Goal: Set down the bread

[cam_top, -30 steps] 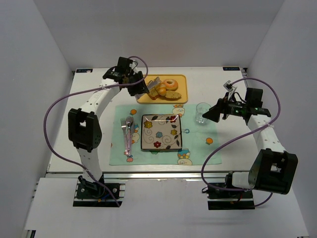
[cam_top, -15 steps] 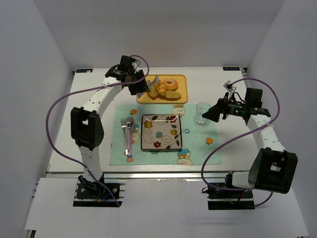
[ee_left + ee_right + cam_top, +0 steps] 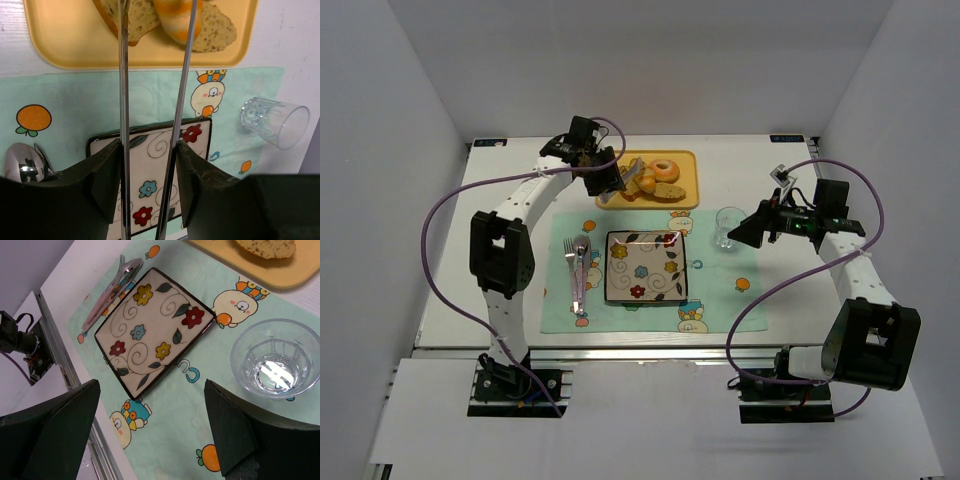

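Two arms are being observed at a white table [image 3: 490, 210]. The left gripper [image 3: 628, 182] is being held over a yellow rectangular plastic tray [image 3: 688, 158] at the far side of the table, and its two thin metal fingers [image 3: 122, 100] are being kept a narrow gap apart. The small golden-yellow ridged croissant [image 3: 175, 17] is lying on this tray, resting among flat brown speckled bread slices [image 3: 220, 32]. A round ring donut with pale icing [image 3: 666, 168] is sitting just beside them toward the far rim. In the left wrist view part of the croissant is being seen between the fingers, and the finger on the right of that view is being shown crossing it. The fingertips are being cut off by the upper edge, so whether the croissant is being gripped or merely straddled cannot be told.

The right gripper [image 3: 152, 385] is being held with its jaws spread wide and nothing gripped, raised just beside a clear ribbed drinking glass [image 3: 275, 365] and well apart from the tray. The glass is standing upright on the right part of a pale green placemat with cartoon prints [image 3: 720, 295]. A square ceramic plate with a flower pattern and dark rim [image 3: 646, 266] is lying at the placemat's middle, near the tray's front edge but not touching it. A metal fork and spoon [image 3: 578, 272] are lying side by side just left of the plate.
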You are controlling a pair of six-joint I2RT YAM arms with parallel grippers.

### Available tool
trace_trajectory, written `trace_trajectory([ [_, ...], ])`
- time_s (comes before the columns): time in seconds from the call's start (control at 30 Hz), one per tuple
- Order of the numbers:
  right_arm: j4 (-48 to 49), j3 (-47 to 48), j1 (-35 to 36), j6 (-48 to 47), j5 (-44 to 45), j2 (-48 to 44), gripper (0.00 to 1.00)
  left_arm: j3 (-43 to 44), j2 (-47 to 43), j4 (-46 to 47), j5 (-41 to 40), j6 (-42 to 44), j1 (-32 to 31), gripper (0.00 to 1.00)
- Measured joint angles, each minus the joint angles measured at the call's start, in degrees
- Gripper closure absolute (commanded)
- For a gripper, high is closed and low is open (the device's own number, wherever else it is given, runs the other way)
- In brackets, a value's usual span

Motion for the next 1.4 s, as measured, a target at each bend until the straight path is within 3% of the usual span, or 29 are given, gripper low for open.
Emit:
trace_trajectory([
  [0.87, 0.0, 0.0, 0.0, 0.0, -0.4, 0.0, 0.11, 0.0, 2.0, 0.3, 1.8, -1.2, -0.5, 0.5],
  [1.4, 0.0, -0.2, 0.0, 0.0, -1.3, 0.0, 0.11, -0.6, 2.0, 0.5, 2.9, -1.9, -0.5, 0.82],
])
